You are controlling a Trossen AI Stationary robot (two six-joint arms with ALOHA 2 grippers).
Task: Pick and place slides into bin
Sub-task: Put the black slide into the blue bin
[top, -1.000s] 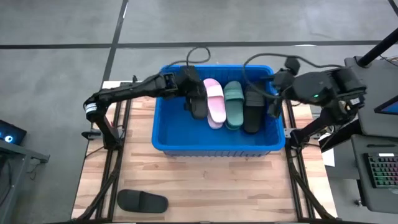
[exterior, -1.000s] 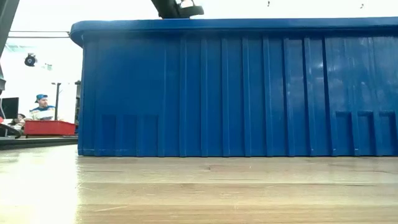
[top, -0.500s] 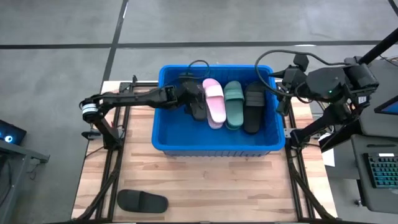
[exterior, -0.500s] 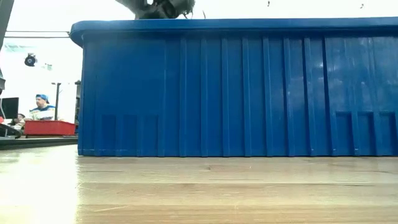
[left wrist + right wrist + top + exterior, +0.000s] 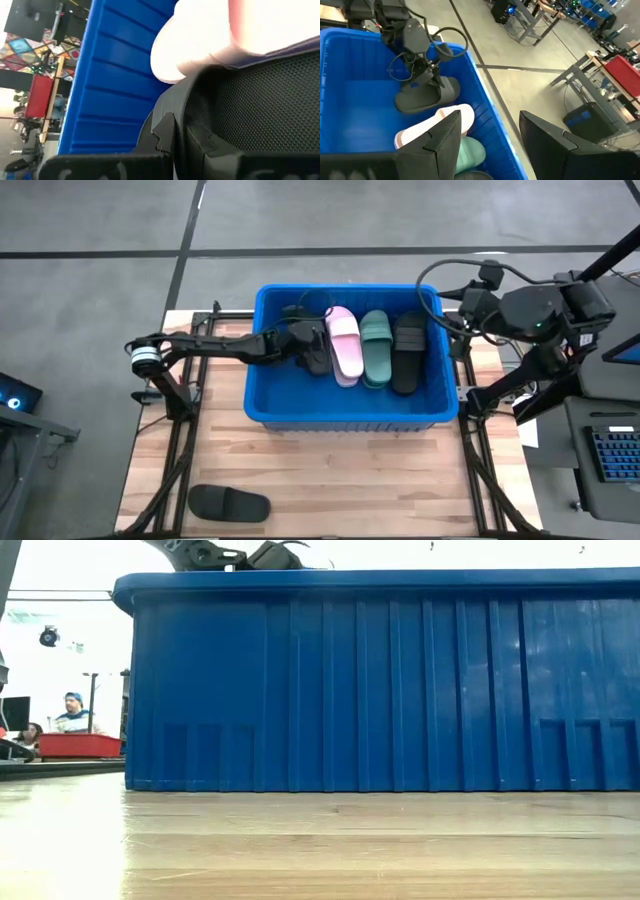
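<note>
A grey concrete floor with dark seams is surrounding a wooden table (image 5: 330,470), and the blue bin (image 5: 345,412) is sitting at its far middle. In the bin, 4 slides are lying side by side: a black one (image 5: 316,350) at the left, then a pink one (image 5: 346,345), a green one (image 5: 376,348) and a second black one (image 5: 407,352) at the right. A fifth slide (image 5: 229,503), black, is lying on the table at the near left corner, well apart from the bin.

The left gripper (image 5: 300,343) is reaching over the bin's left wall and sitting low at the leftmost black slide; the right wrist view is showing its fingers (image 5: 431,75) at that slide's strap (image 5: 427,87). They are still clenched on it and have not yet released. The right gripper (image 5: 468,305) is waiting above the bin's far right corner, its fingers (image 5: 442,135) spread and holding nothing.

The step in hand looks like setting this slide down in the bin. To do it well, the left gripper should let go only once the sole is resting flat beside the pink slide, then rise straight up so that the strap is not snagged and the neighbours are not dragged. It should clear the bin's wall before swinging out toward the slide on the table.
</note>
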